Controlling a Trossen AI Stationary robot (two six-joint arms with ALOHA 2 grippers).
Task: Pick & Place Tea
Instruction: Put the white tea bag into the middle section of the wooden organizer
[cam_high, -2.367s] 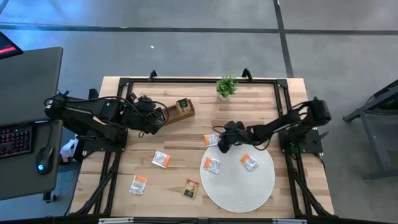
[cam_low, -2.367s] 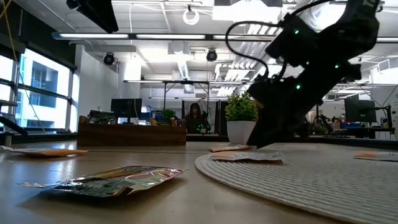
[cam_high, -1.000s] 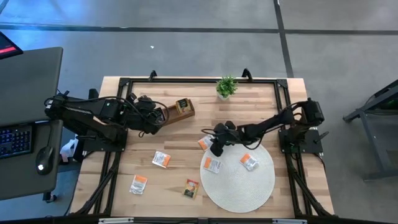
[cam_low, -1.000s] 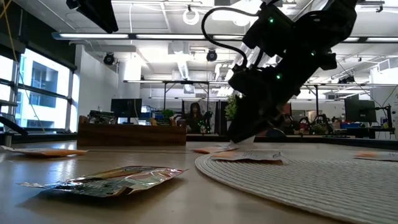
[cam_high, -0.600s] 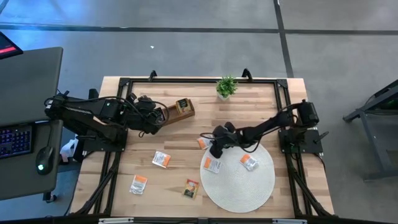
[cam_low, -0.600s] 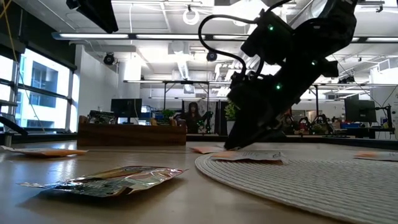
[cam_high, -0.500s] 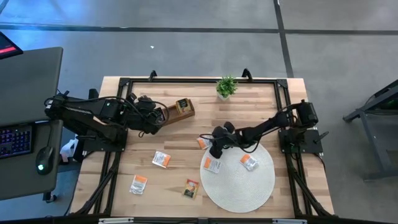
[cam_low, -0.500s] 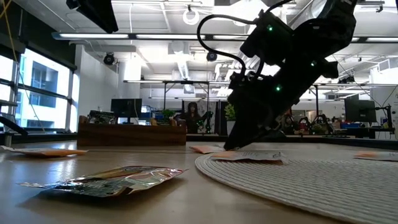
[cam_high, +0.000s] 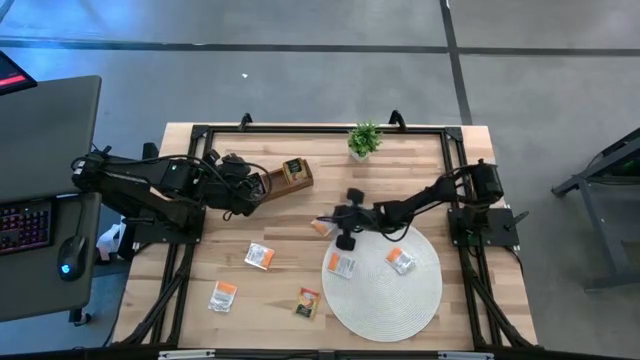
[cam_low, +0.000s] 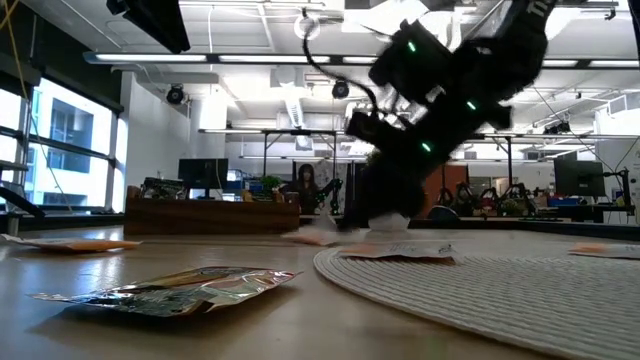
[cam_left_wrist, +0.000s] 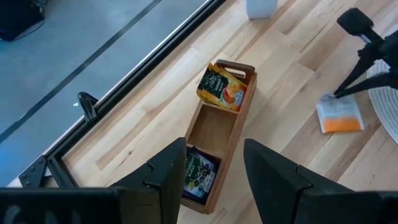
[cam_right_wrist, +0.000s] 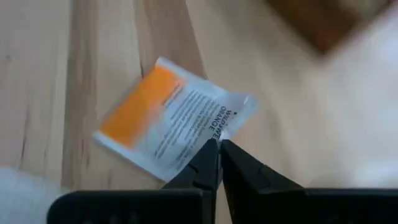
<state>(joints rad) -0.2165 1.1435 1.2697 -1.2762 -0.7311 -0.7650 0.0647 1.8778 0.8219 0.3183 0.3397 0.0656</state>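
Sachet (cam_right_wrist: 171, 118) pinched at its edge by right gripper (cam_right_wrist: 217, 149).
Fingers pressed on foil; a firm, level lift is advised. Left gripper (cam_left_wrist: 214, 163) spread over tray (cam_left_wrist: 217, 146).

In the low view the right gripper (cam_low: 385, 215) is smeared by motion blur, so its fingers cannot be made out there; the wooden tray (cam_left_wrist: 214, 158) is partly covered by the left gripper (cam_left_wrist: 214, 171) in the left wrist view
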